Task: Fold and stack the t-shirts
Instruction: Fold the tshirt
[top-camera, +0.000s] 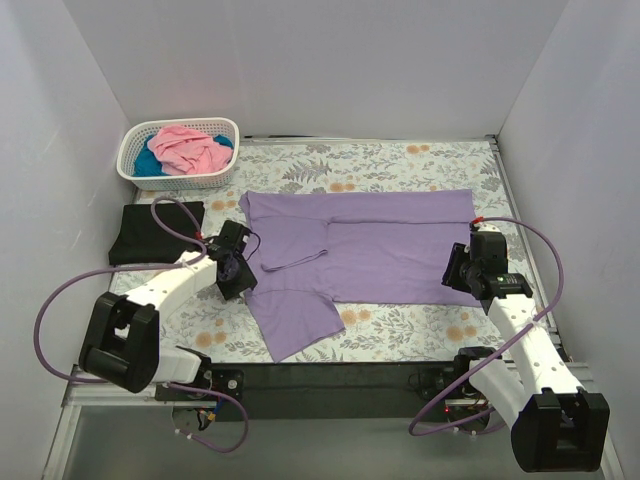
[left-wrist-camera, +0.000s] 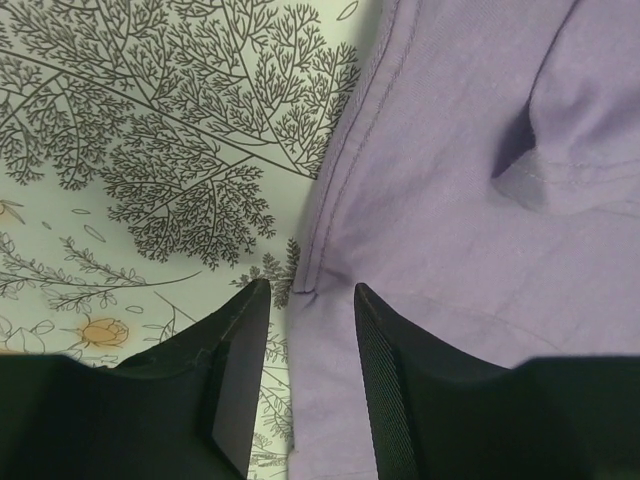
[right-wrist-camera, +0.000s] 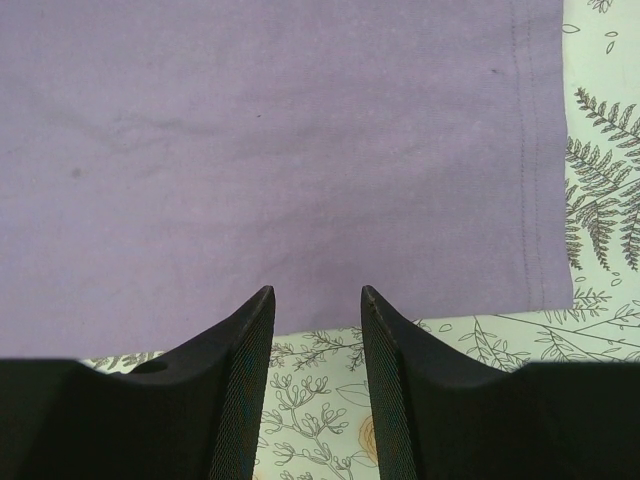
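Left gripper (left-wrist-camera: 310, 292), spread, straddled the edge of the shirt (top-camera: 390, 245); right gripper (right-wrist-camera: 317, 292), spread, sat above it, just inside its near edge; it ran lengthwise between them.

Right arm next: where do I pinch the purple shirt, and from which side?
Pinch the lavender shirt at its near edge, close to the stitched hem corner. Come in low from the arm's own side: the right gripper faces that edge, fingers open. The fabric lies flat on the floral cloth, so the free edge is probably the only place a finger can slip under.
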